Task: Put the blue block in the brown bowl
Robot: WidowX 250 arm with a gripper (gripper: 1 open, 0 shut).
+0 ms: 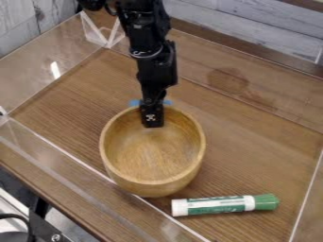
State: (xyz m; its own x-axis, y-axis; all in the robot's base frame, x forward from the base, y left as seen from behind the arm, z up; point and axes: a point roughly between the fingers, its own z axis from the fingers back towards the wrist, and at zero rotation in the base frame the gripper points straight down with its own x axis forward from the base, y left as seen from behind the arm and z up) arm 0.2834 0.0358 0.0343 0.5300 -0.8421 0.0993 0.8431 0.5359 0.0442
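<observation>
One blue block (134, 103) shows just beside the hand (153, 120), partly hidden.

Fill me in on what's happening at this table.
The robot arm is reaching down over the far rim of the brown bowl, its gripper shut. Bits of the blue block show around the gripper, beyond that rim; whether it is gripped, I can't tell. It isn't in the bowl yet. A white-and-green marker lies nearby on the table.
</observation>
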